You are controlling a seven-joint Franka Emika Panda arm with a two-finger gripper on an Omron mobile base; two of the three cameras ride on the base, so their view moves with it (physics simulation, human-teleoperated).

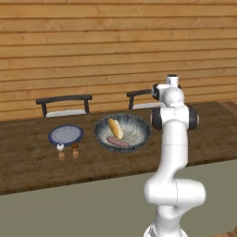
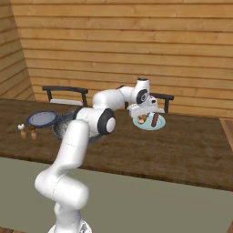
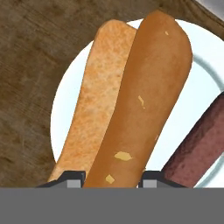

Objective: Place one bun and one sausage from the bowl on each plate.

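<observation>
Pincer: pincer low over the far-right plate; in hand view a bun sits between the two fingertips, jaws narrow and seemingly closed on it. Can't tell for sure whether they grip or have just let go.
Bun in hand: long brown top w/ pale flecks, cut face orange-tan on its left; lies over the plate's white centre, appears to touch or nearly touch it.
Sausage on plate: dark red sausage just beside the bun, on same plate.
Bowl: bowl mid-bench, well apart from pincer; holds one more bun and one more sausage.
Empty plate: small blue-grey plate left of bowl, nothing on it.
Extras: two small shakers in front of that plate; two chairs behind the bench.
Step (judged): finishing plate no. 1, bun going down next to sausage; approx halfway thru task.
Next move needs: open jaws, lift straight up w/o dragging the bun or nudging the sausage, then swing across to the bowl for remaining pair → left plate.
</observation>
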